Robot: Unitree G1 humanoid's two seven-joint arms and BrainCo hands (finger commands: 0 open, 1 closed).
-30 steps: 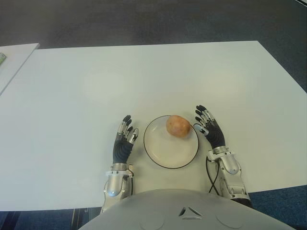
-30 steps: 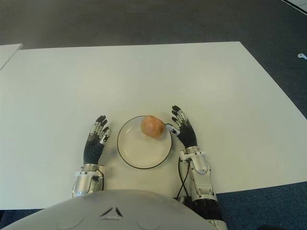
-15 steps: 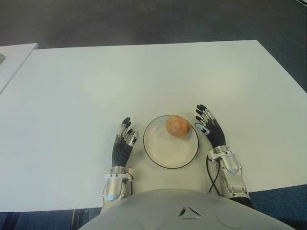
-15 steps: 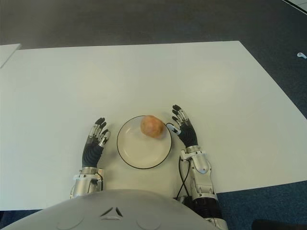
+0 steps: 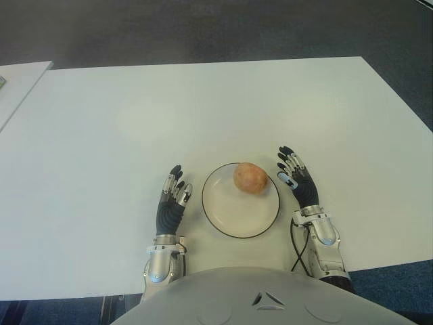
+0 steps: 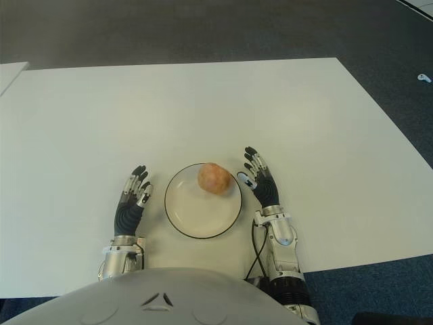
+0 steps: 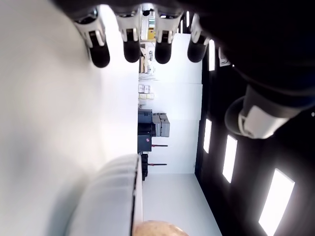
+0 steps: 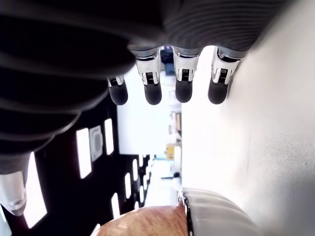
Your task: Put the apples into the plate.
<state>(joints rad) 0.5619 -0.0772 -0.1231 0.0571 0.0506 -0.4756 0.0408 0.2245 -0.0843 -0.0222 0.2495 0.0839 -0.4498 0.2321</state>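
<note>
One reddish-yellow apple [image 5: 250,178] lies inside the white, dark-rimmed plate [image 5: 230,217], toward its far right side. The plate sits on the white table near my body. My left hand [image 5: 172,196] shows just left of the plate, fingers stretched out and holding nothing. My right hand [image 5: 294,177] shows just right of the plate, close to the apple but apart from it, fingers also extended and empty. The right wrist view catches the apple [image 8: 147,222] and the plate's rim [image 8: 216,216] beyond my straight fingers [image 8: 183,78].
The white table [image 5: 203,115] stretches wide ahead and to both sides. A second white table edge [image 5: 17,84] shows at the far left. Dark carpet [image 5: 216,30] lies beyond the table.
The left hand has drawn back slightly toward my body. The right hand, apple and plate stay about where they were.
</note>
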